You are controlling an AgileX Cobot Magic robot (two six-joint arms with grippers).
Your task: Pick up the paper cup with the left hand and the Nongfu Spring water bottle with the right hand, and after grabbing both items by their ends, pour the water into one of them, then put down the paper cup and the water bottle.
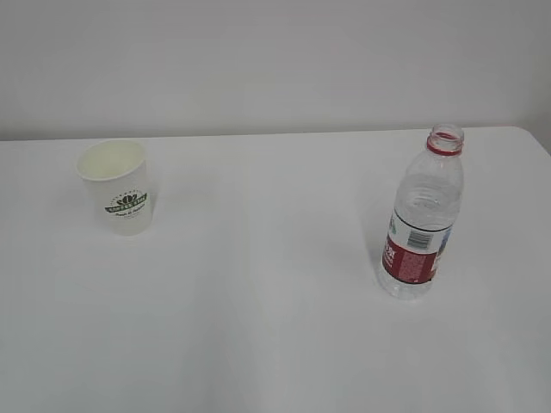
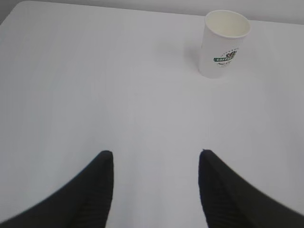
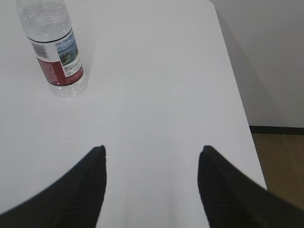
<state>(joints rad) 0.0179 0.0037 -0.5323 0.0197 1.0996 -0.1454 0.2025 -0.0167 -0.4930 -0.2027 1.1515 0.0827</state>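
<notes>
Exterior view first: on the left of the white bench [image 1: 258, 327] stands the paper cup [image 1: 116, 187], upright, mouth open, cream inside. Its side carries a dark green round logo with small lettering beneath; from the left wrist view the word on the green band looks like "COFFEE", though the finer print under it is too small to read. Well apart from it, over on the right, stands the water bottle [image 1: 422, 215], also upright, clear and ribbed, with a red neck ring and no cap. Its label is red and white with a barcode strip and a small landscape picture; the brand lettering cannot be made out. I cannot tell how much water is in it.

Neither arm shows in the exterior view. From the left wrist view, the left tool [image 2: 156, 161] hangs over bare bench with its fingers spread, empty, the cup ahead and to its right. From the right wrist view, the right tool [image 3: 152, 156] is likewise spread and empty, the bottle ahead on its left, near the bench's right edge.
</notes>
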